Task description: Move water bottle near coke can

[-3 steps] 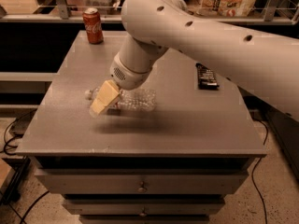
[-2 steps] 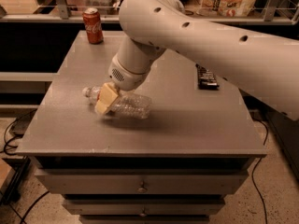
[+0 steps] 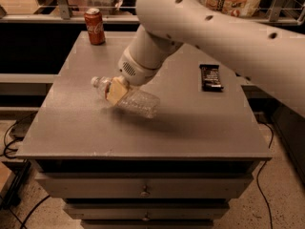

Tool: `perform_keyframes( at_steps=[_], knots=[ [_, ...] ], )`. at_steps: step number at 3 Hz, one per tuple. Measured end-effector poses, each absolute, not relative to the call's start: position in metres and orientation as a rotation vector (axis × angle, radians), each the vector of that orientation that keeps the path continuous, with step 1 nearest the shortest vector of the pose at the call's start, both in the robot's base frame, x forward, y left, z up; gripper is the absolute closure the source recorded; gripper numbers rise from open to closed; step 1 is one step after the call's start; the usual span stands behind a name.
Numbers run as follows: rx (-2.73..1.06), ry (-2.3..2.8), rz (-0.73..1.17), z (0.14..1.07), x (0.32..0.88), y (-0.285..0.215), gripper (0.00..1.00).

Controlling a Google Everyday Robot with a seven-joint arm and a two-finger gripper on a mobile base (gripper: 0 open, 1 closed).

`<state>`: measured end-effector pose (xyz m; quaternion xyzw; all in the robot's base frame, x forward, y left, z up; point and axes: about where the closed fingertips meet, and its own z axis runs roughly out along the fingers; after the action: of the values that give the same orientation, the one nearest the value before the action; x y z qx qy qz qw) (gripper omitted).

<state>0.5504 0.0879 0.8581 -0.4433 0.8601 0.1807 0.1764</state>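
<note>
Behind the water bottle [image 3: 138, 101] the pincer's [image 3: 117, 92] far finger is hidden. Only one tan finger [image 3: 115, 88] shows, laid across the bottle's shoulder beside a red and dark label band. The pincer is clamped around the bottle near its neck. The white arm [image 3: 190, 23] is cut off at the right edge. The clear body is hard to trace against the grey table [image 3: 86, 128], and I cannot tell if it touches the top. Its long axis runs diagonally, with the cap at upper left toward the coke can [image 3: 95, 26] and the base at lower right. The can stands upright at the far left corner, well apart. Since a moment ago, the bottle's cap end has risen slightly.
</note>
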Motion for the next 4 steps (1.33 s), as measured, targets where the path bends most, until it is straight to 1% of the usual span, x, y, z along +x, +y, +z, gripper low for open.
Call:
perform_keyframes(
  at_steps=[1, 2, 3, 4],
  knots=[
    [-1.230, 2.288, 0.637, 0.908, 0.559, 0.068, 1.00],
    [-1.223, 2.110, 0.741, 0.965, 0.572, 0.036, 1.00],
    [-1.233, 2.021, 0.736, 0.998, 0.576, 0.039, 1.00],
    [-1.234, 2.034, 0.737, 0.993, 0.575, 0.040, 1.00]
  ],
)
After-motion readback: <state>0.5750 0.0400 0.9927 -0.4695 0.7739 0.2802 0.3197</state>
